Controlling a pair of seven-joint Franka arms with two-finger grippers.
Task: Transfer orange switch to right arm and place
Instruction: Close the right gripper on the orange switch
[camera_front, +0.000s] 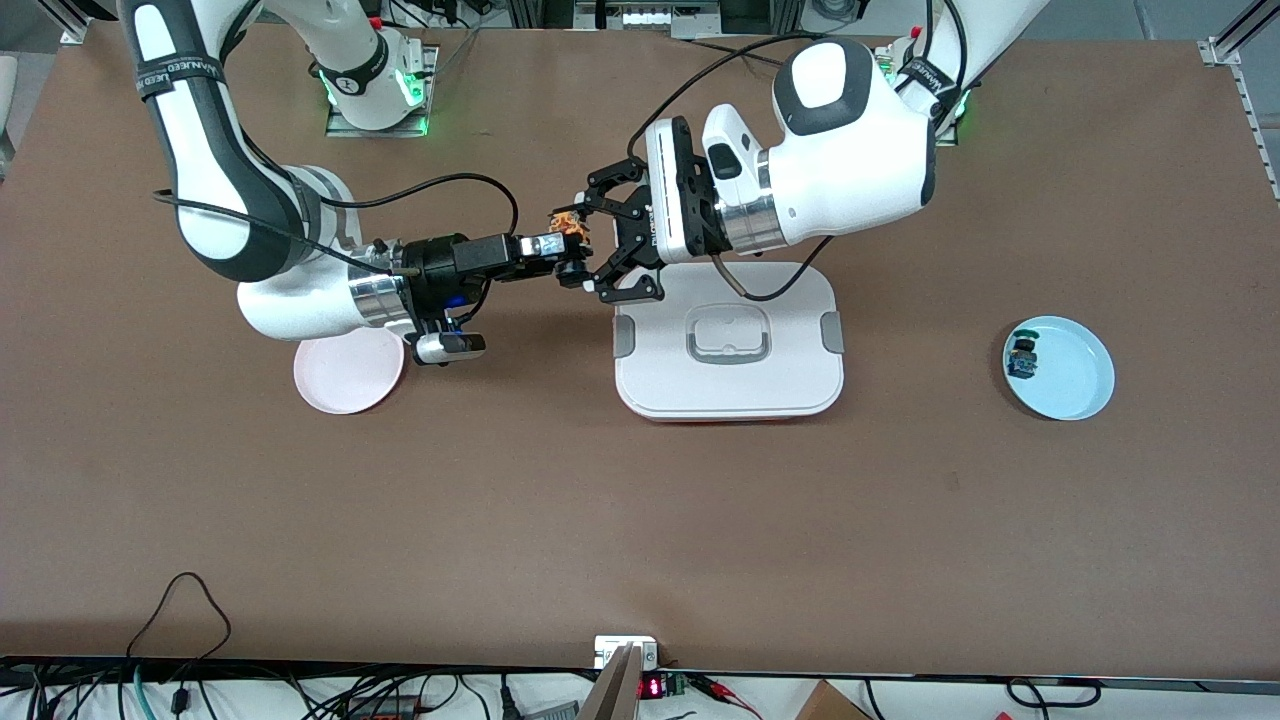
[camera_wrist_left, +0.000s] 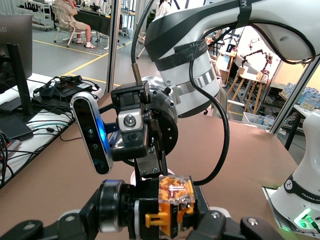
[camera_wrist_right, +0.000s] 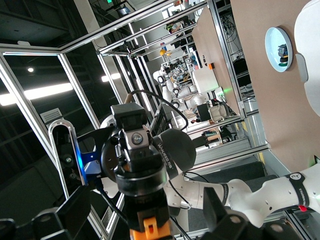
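Observation:
The orange switch (camera_front: 567, 222) is held up in the air, a black stubby cylinder with an orange end. My left gripper (camera_front: 585, 232) reaches in from the left arm's end of the table and is shut on it. In the left wrist view the orange switch (camera_wrist_left: 172, 205) lies across my left gripper (camera_wrist_left: 165, 220). My right gripper (camera_front: 566, 243) meets it head on and stands open. In the right wrist view its fingers (camera_wrist_right: 65, 215) flank the orange switch (camera_wrist_right: 147, 200) with a gap on each side. Both grippers hang over the bare table by the white container's corner.
A white lidded container (camera_front: 800, 385) sits mid-table. A pink plate (camera_front: 340, 385) lies under the right arm's wrist. A light blue plate (camera_front: 1080, 375) toward the left arm's end holds a small blue switch (camera_front: 1022, 357). Cables run along the table's near edge.

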